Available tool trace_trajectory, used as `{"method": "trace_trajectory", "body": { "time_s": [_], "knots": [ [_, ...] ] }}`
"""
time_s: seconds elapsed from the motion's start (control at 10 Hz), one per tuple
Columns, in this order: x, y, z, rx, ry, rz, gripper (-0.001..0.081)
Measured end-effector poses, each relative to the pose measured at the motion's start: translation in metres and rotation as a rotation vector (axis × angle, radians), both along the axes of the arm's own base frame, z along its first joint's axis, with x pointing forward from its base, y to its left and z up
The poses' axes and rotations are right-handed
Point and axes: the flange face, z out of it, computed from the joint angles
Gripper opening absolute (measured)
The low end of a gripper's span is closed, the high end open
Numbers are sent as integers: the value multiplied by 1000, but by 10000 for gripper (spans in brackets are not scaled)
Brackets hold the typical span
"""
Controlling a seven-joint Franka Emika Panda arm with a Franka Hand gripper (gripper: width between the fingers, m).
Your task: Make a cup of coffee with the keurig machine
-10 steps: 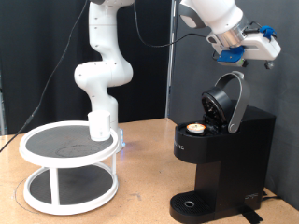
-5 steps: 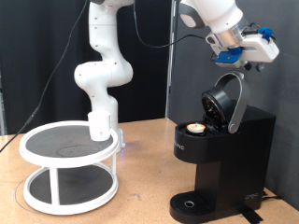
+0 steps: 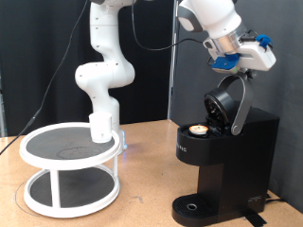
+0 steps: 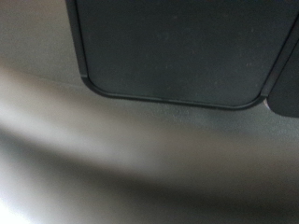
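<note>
Standing at the exterior view's right on a wooden worktop (image 3: 142,203): keurig machine (image 3: 222,161), black, boxy, hinged lid (image 3: 230,102) raised and tilted back. Brew chamber exposed; tan-topped pod (image 3: 197,130) seated in it, at about 8 o'clock from the lid. Round drip base (image 3: 194,206) at the machine's foot, with nothing standing on it.

End effector (image 3: 248,59): white hand with blue fittings, at the exterior view's upper right, just above the top edge of the raised lid, roughly 1 o'clock from the lid's centre. Contact with the lid cannot be told. The fingers are shut; nothing shows between them.

Machine body lies at about 6 to 7 o'clock from the end effector; pod at about 7 o'clock, well below it.

Wrist view: blurred dark rounded panel (image 4: 177,51) over a grey sheen; no detail legible.

White two-tier round stand (image 3: 71,165) at the exterior view's lower left, well apart from the machine. Robot base (image 3: 104,123) behind it.
</note>
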Motion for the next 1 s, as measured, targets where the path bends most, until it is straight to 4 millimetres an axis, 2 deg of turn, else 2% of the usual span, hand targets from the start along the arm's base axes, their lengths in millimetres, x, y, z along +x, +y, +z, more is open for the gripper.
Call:
{"method": "trace_trajectory", "body": {
  "time_s": [0.5,1.0],
  "knots": [
    [-6,-18,1,-1,-22,-47,0],
    [-7,-48,5,-4,-29,-95,0]
  ]
}}
